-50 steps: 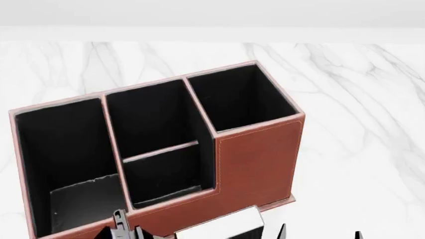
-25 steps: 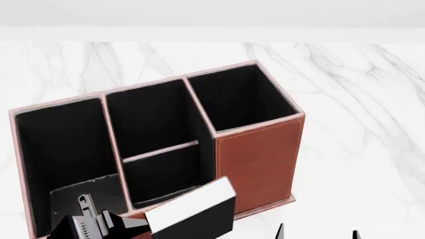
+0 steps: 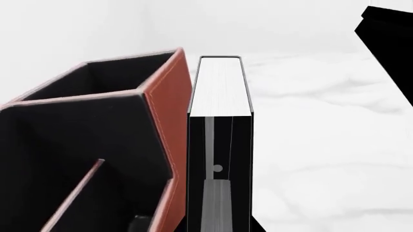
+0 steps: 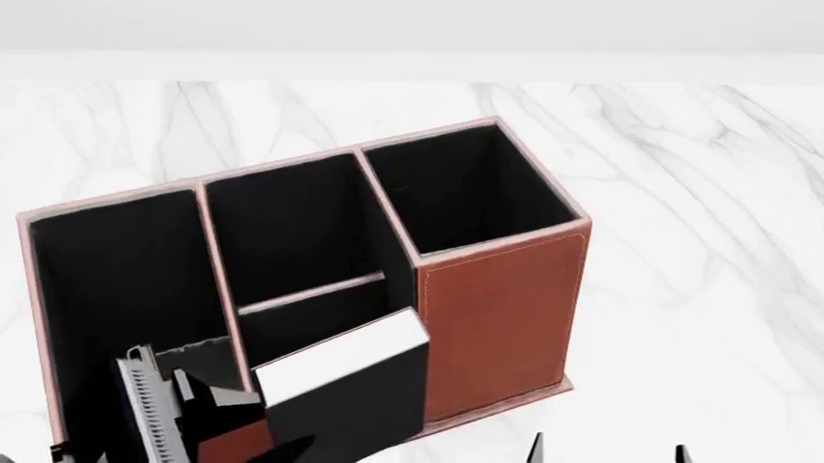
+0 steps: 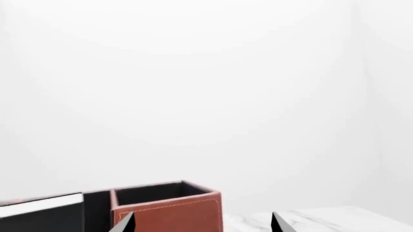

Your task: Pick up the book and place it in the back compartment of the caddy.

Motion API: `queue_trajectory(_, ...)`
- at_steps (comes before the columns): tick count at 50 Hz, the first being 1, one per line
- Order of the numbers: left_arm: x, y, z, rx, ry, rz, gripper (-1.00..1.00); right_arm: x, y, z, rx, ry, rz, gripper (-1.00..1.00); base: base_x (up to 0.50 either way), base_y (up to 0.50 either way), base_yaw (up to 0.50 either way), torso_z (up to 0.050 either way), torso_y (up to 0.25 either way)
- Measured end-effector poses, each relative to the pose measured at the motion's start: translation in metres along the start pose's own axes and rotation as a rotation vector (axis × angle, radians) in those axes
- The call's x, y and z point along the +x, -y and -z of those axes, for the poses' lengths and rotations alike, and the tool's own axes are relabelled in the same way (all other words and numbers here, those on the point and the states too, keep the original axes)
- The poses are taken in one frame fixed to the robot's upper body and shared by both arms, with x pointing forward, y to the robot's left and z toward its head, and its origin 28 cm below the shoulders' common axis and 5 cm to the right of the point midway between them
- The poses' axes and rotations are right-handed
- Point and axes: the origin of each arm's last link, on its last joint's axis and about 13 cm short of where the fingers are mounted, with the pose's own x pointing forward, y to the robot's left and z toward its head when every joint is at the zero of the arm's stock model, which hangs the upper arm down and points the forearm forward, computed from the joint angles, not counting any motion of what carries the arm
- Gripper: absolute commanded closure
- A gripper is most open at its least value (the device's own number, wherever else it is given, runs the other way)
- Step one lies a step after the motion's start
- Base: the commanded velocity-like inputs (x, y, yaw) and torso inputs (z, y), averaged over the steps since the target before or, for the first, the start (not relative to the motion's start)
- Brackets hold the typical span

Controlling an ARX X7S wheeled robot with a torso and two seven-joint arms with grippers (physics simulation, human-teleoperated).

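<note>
Black book (image 4: 345,386): our left gripper (image 3: 219,193) is clamped on it, upright, over the caddy's (image 4: 503,309) near wall at 6 o'clock.
Low front compartment (image 4: 315,323): partly hidden behind the book.
Right gripper (image 5: 202,223): our fingers spread, holding nothing.

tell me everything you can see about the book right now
The book is a thick hardcover with plain black covers and a white page block, which faces up and catches the light. It is closed and held on edge by the left gripper, whose jaws are shut on its covers. In the head view it overlaps the low front cell of the caddy. The left wrist view shows it close beside the caddy's reddish-brown outer wall; whether they touch cannot be told.
</note>
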Motion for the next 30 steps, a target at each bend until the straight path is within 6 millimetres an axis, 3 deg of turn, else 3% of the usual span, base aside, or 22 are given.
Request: queue_trajectory(30, -0.009, -0.018, -0.020, -0.062, -0.085, 0.080, 1.00, 0.000, -0.002, 0.001, -0.002, -0.001, -0.006, -1.00, 0.00, 0.00, 0.00, 0.001, 0.001)
